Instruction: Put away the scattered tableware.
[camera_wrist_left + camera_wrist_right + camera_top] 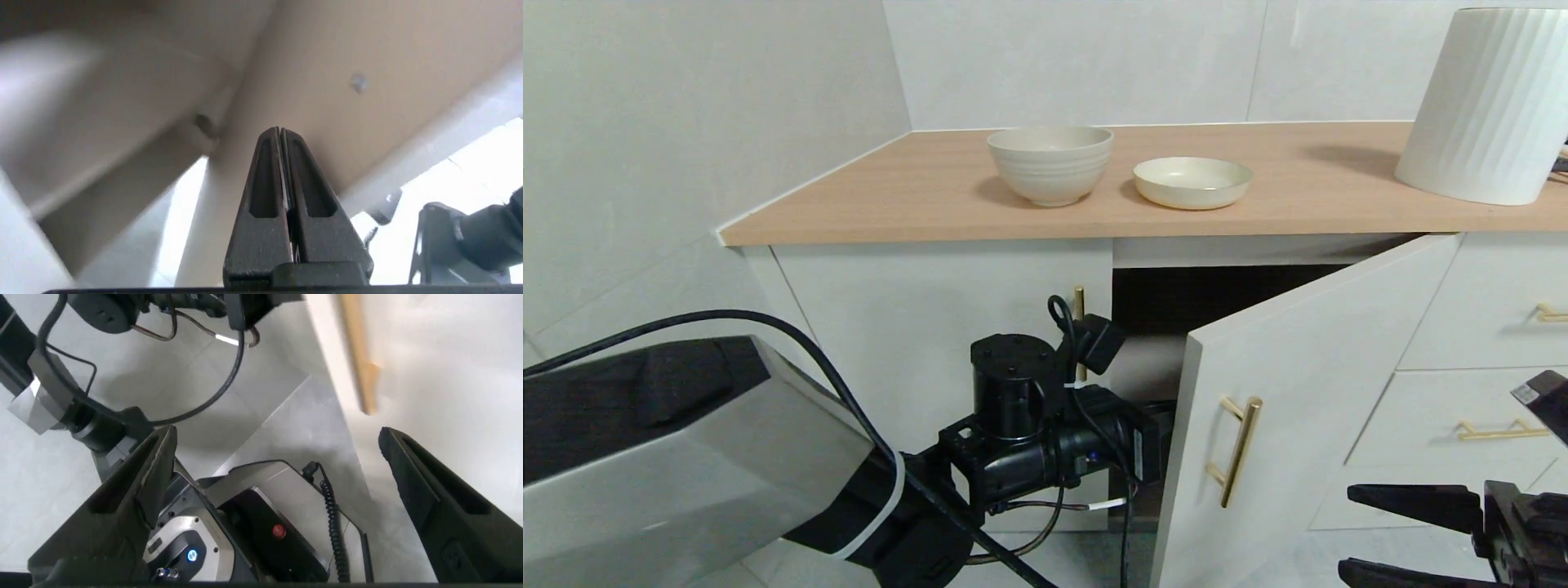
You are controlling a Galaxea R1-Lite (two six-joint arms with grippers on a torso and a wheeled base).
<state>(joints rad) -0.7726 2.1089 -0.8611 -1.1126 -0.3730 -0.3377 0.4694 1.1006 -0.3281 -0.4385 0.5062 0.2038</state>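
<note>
Pale tiled walls point(686, 122) meet a wooden counter point(915, 188) carrying a ribbed bowl point(1050, 163) and, just beside it, a shallow dish point(1192, 181). Below, the left gripper point(280, 131) is pressed closed and empty by the open cabinet door point(1298, 367); the right gripper point(1346, 529) gapes wide, holding nothing

- We see pale tiled walls point(670, 147) meeting in a corner behind the bench point(890, 196), which has a light wood top.
- Below it, a white cabinet door point(1307, 359) with a gold bar handle point(1237, 449) stands swung open on a dark interior.
- To its left, another door point(931, 302) is closed.
- To the right, we see white drawers point(1478, 400) with gold handles.
- The floor point(278, 400) is pale tile with thin grout lines.
</note>
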